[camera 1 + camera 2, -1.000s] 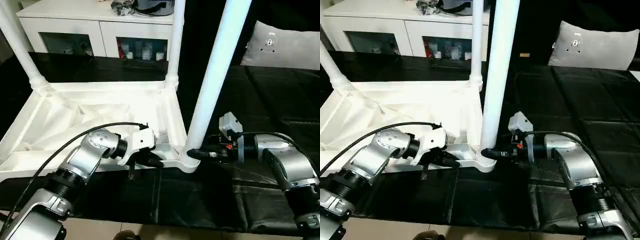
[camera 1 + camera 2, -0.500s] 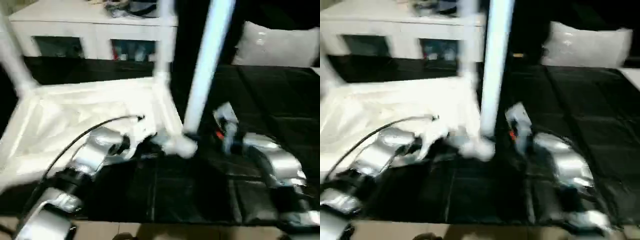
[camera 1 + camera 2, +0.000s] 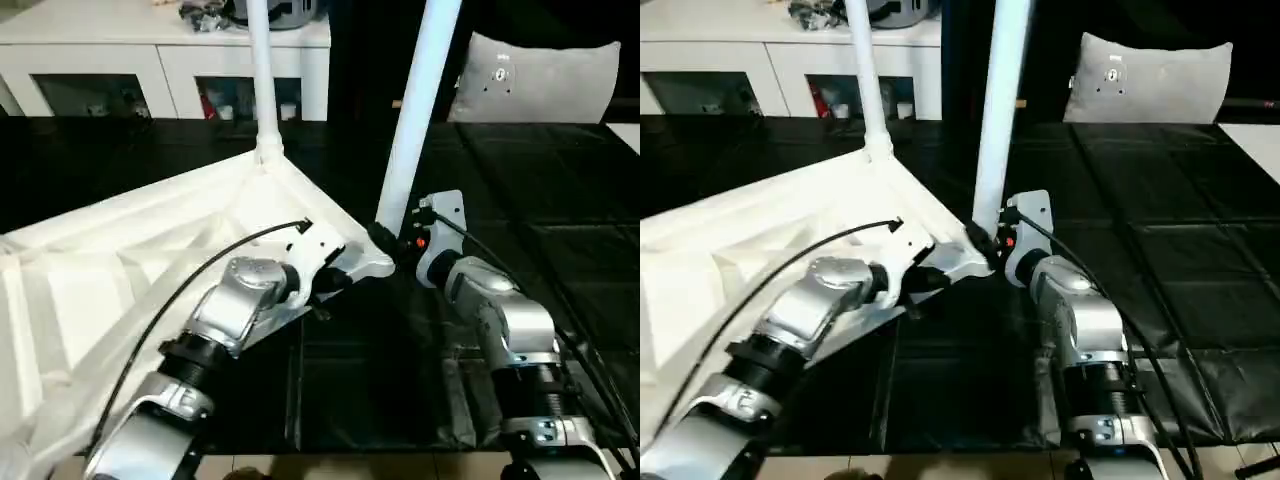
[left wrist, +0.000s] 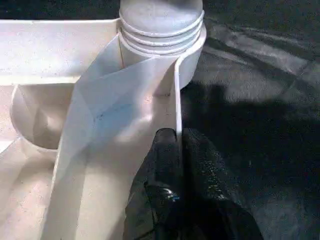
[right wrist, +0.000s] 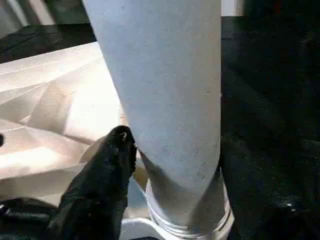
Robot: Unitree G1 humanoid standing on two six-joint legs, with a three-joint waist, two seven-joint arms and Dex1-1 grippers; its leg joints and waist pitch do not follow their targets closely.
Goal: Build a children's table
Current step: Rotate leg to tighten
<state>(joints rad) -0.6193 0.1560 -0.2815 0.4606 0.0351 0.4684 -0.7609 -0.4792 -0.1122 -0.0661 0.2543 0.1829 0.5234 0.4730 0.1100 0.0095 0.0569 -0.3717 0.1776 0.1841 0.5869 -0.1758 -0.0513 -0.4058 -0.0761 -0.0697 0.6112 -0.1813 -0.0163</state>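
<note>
The white table top (image 3: 120, 270) lies upside down on the black mat, turned at an angle, ribbed underside up. Two white legs stand in its corner sockets, a far leg (image 3: 262, 80) and a near leg (image 3: 415, 110). My left gripper (image 3: 335, 280) is shut on the top's thin rim (image 4: 177, 100) just beside the near corner socket (image 4: 161, 25), its fingers (image 4: 167, 150) pinching the wall. My right gripper (image 3: 388, 240) grips the near leg (image 5: 170, 90) low down, just above the socket. One black finger (image 5: 117, 150) presses its side, and the other is hidden behind the leg.
A white glass-door cabinet (image 3: 170, 60) stands at the back left. At the back right a grey cushion (image 3: 540, 75) leans up. The black quilted mat (image 3: 560, 200) stretches right of the table top. A black cable (image 3: 200, 270) arcs over my left forearm.
The table top has swung round on the mat with both grippers still on it, so its gripped corner now points right. The camera has also shifted.
</note>
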